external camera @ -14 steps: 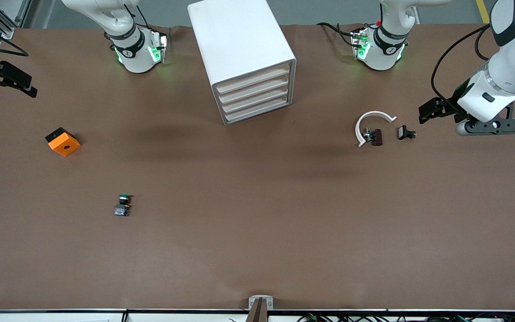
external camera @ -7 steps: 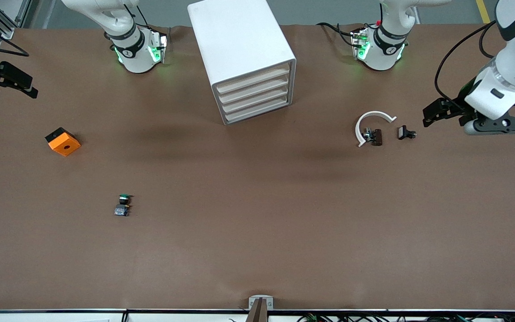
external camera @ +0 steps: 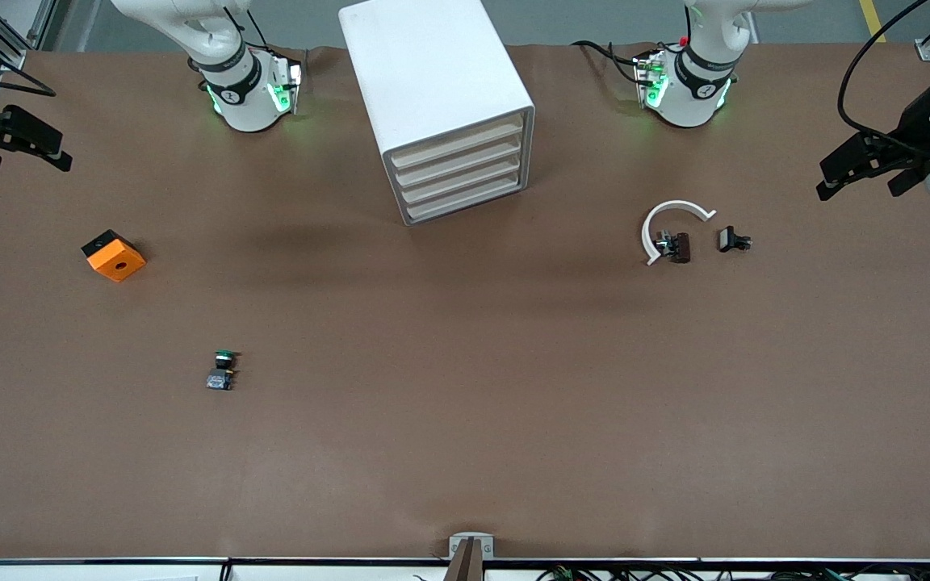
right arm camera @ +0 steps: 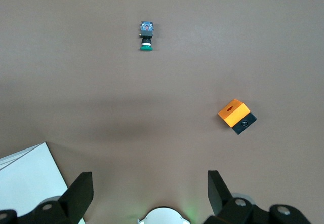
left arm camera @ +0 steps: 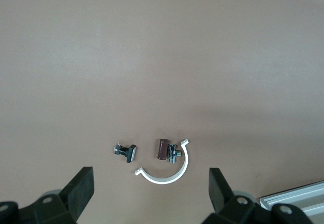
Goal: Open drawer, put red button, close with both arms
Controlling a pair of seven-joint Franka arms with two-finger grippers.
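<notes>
The white cabinet [external camera: 433,81] stands between the two arm bases, and all its cream drawer fronts [external camera: 458,173] sit flush and shut. The red button lies by the white half ring. My left gripper [external camera: 859,187] hangs open and empty in the air at the left arm's end of the table. In the left wrist view its fingers [left arm camera: 83,183] stand wide apart over bare table. My right gripper [external camera: 25,160] hangs open and empty at the right arm's end. The right wrist view shows the right gripper [right arm camera: 149,174] open above its own arm's base, with a corner of the cabinet [right arm camera: 25,183].
A green-capped button [external camera: 223,369] lies nearer the front camera. An orange cube [external camera: 114,256] sits toward the right arm's end. A white half ring [external camera: 663,218], the dark red button with a metal fitting [external camera: 677,247] and a small black part [external camera: 731,240] lie toward the left arm's end.
My left gripper has swung away from the small parts, out toward its end of the table and toward the row of bases. The right gripper has barely shifted. Nothing on the table moved.
</notes>
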